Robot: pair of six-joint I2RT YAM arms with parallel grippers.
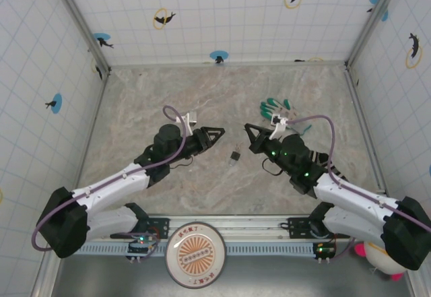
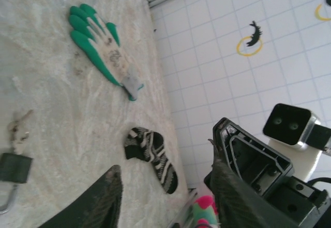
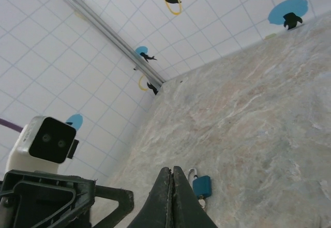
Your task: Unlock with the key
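The tiny thin silvery metal key (image 2: 18,131) looks pale and blurred. It lies flat on the marbled table (image 1: 168,88), just beside the small teal-blue padlock (image 3: 202,185), between both arms. The left gripper (image 1: 221,134) is released and empty; the right gripper (image 3: 171,172) is clenched on nothing. We cannot read the dark print on the green-and-white glove (image 2: 106,49), nor the red characters on the round orange-white disc (image 1: 194,253).

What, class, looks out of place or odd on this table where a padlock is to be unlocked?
A green-and-white glove and a striped sock lie loose on the table, away from the padlock and key. Clothing seems unrelated to unlocking. Nothing looks spilled or damaged.
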